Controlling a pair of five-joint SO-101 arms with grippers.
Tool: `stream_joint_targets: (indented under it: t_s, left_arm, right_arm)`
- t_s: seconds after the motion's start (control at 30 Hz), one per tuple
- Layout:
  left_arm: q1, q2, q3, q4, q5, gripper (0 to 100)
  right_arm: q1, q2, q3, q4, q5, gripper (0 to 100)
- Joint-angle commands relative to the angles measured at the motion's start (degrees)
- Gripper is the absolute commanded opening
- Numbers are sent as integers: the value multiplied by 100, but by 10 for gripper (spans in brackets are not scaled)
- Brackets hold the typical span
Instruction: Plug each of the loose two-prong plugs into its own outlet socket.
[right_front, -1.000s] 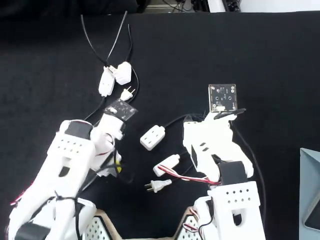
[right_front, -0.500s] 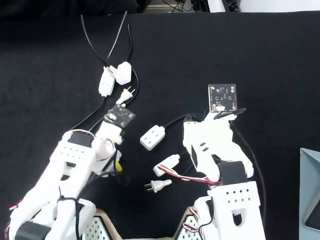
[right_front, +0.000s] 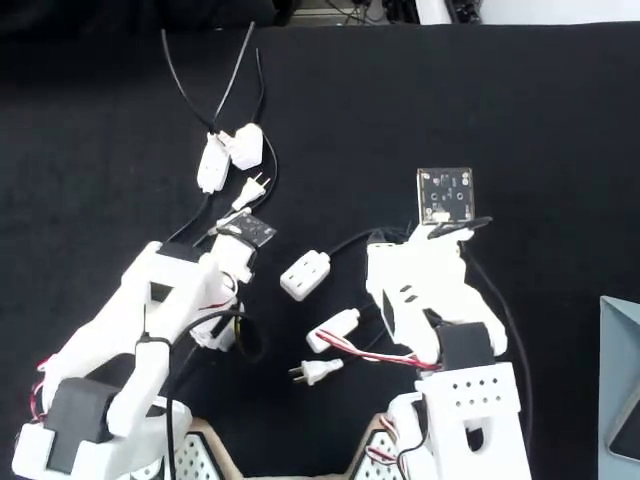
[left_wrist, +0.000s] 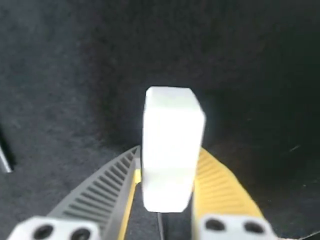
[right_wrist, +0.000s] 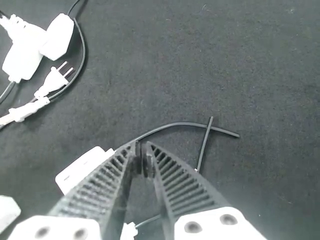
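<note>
On the black table (right_front: 560, 120), far plug (right_front: 255, 187) and near plug (right_front: 316, 372) are lying unplugged, an outlet socket (right_front: 305, 275) between them; left pincer (left_wrist: 169, 150) grasping a white block (left_wrist: 170, 125), right pincer (right_wrist: 142, 150) shut and empty above the table.

- A robotics lab bench, with a black cloth-covered worktop (right_front: 560, 120).
- White left arm (right_front: 150, 320) and right arm (right_front: 430, 290), with exposed servo wiring (right_front: 380, 352).
- A bare circuit board (right_front: 445, 195) on each wrist.
</note>
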Motion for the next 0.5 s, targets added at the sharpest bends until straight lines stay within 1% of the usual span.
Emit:
stream_joint_targets:
  t_s: [0.0, 0.07, 0.17, 0.23, 0.3, 0.47]
  left_arm:
    - [-40, 18, -268, -70, 53, 107]
    - [-84, 18, -286, -70, 53, 113]
    - [-101, 18, -286, -44, 53, 190]
    - [-101, 18, -356, 132, 88, 236]
    - [-101, -44, -514, 325, 220, 245]
    - [-101, -563, -822, 721, 211, 249]
  right_arm:
    - [35, -66, -40, -88, -44, 15]
    - [35, -66, -40, -88, -35, 15]
    - [35, -66, -40, -88, -35, 15]
    - [35, -66, -40, -88, -26, 15]
    - [35, -66, -40, -88, -26, 15]
    - [35, -66, -40, -88, -26, 15]
